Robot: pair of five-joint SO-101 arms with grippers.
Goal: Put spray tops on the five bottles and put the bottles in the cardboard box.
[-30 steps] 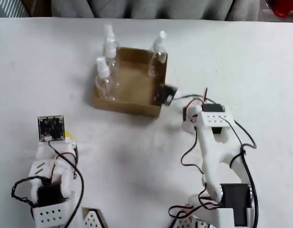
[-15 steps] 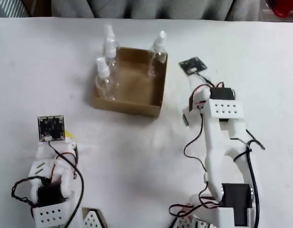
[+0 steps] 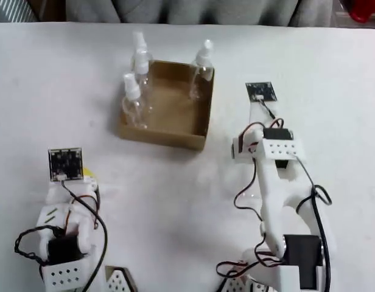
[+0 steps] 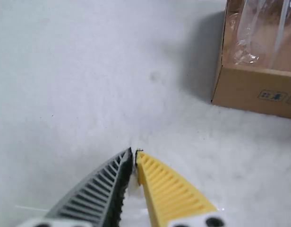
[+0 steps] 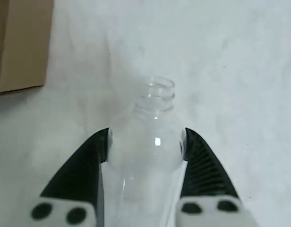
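Right hand (image 5: 145,135), extended beside the cardboard box (image 5: 22,42), clamps a bottle (image 5: 157,97).

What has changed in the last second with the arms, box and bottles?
The right arm swung its wrist away from a corner of the brown cardboard box, out over bare table. The right gripper holds an uncapped clear plastic bottle; the earlier pictures don't show the grasp. The left gripper, shut, the box and its spray-topped bottles stayed put.

Robotics lab: white table (image 3: 333,73), exposed-wire arms (image 3: 279,182).
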